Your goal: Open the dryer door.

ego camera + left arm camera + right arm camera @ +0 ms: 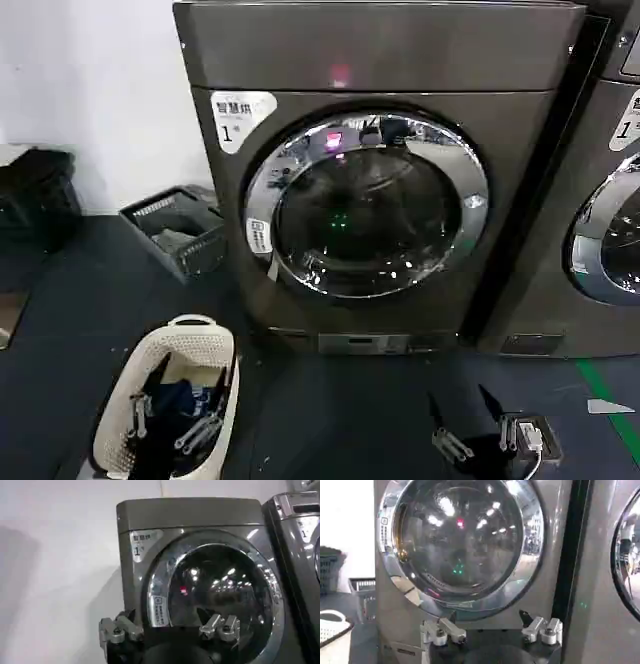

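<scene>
Right gripper (463, 420), fingers spread and holding nothing, low before the dryer (380, 60), short of and below the dryer door (366, 205), touching neither. Left gripper (175, 418), likewise spread and empty, low before the dryer's left side, short of the door. Door shut flush in the machine front, chrome ring around dark glass, white sticker (257, 236) on the rim's left. Grey crate (150, 212) on the floor beside the machine; second machine (610, 200) at the right, cut off by the frame edge.

Step in hand, as judged: approach, door not yet contacted. Next move calls for raising one gripper to the ring's edge and hooking a fingertip behind it. Handle or recess not discernible under reflections; hinge side uncertain; drum interior obscured by glare.
</scene>
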Available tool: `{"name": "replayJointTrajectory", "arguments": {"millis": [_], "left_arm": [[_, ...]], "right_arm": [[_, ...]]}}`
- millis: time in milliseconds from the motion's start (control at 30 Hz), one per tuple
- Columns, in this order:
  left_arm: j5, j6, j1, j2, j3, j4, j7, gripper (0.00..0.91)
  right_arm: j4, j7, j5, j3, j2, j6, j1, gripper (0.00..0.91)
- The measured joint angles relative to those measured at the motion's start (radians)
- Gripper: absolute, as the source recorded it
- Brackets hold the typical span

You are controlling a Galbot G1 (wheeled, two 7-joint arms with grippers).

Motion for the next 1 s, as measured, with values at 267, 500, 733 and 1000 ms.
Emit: {"name": "replayJointTrajectory", "arguments": {"millis": [267,500,733,1000], "left_arm": [[-0.003,0.001,-0.001,-0.004,0.027,-0.009,-0.008,0.907],[-0.003,-0.004,0.000,-0.004,0.030,-0.007,-0.010,0.907],[0.007,-0.006,0.000,-0.008,0.035,0.001,-0.019,0.907],[-0.007,-0.007,0.000,-0.012,0.027,0.004,-0.016,0.907]], "right_arm": [[-0.018,-0.134,0.090,0.047,-0.062,-0.060,0.064,0.907],[-0.087,-0.226,0.265,0.114,-0.215,-0.116,0.210,0.907],[-0.154,-0.284,0.356,0.078,-0.392,-0.126,0.374,0.907],[-0.238,-0.317,0.376,-0.063,-0.540,-0.108,0.569,0.907]]}}
